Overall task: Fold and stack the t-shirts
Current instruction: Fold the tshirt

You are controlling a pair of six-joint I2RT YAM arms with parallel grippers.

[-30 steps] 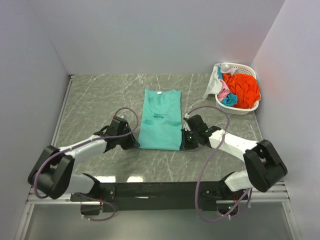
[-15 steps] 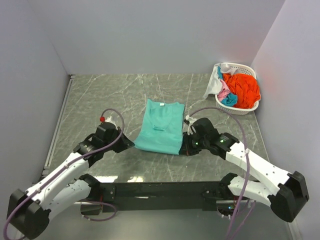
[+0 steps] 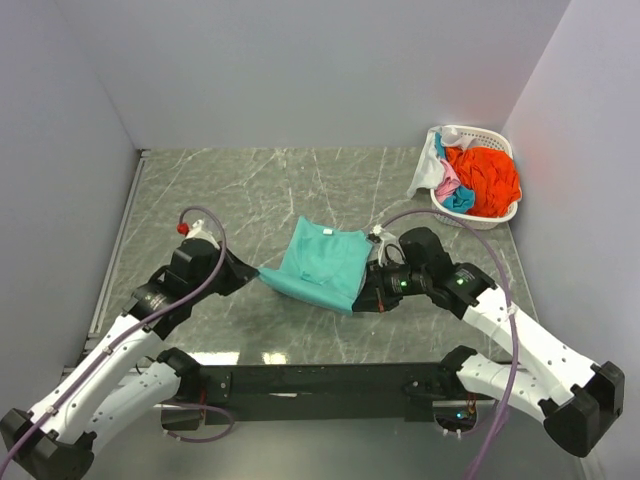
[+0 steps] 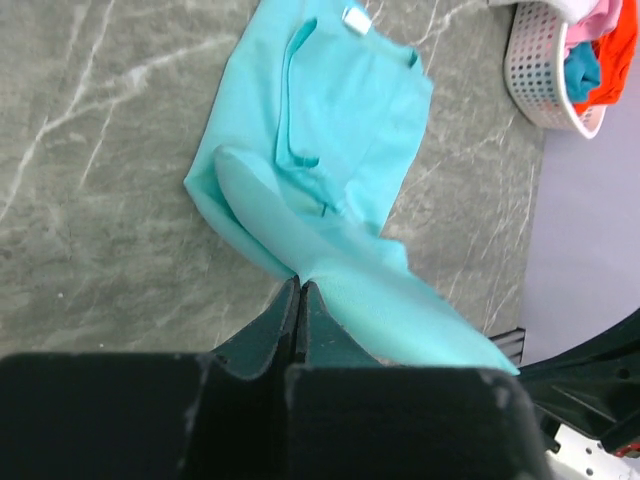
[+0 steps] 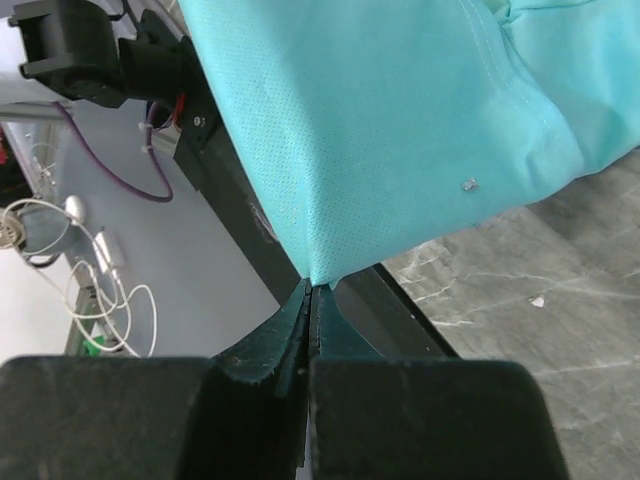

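Observation:
A teal-green t-shirt (image 3: 325,260) lies mid-table with its near hem lifted off the surface. My left gripper (image 3: 254,272) is shut on the hem's left corner. My right gripper (image 3: 357,302) is shut on its right corner. The left wrist view shows the shirt (image 4: 330,130) with its collar end flat on the table and cloth rising to my pinched fingertips (image 4: 285,310). The right wrist view shows the raised cloth (image 5: 380,130) hanging from my closed jaws. Orange-red (image 3: 487,178), pink, white and blue shirts sit piled in the basket.
A white latticed basket (image 3: 478,219) stands at the back right corner, also in the left wrist view (image 4: 545,75). Grey walls enclose the marble table (image 3: 200,190) at back and both sides. The black arm mount (image 3: 320,380) runs along the near edge.
Both grippers have lifted the teal shirt's near hem off the table and carried it up and towards the near side. The arms have raised and spread.

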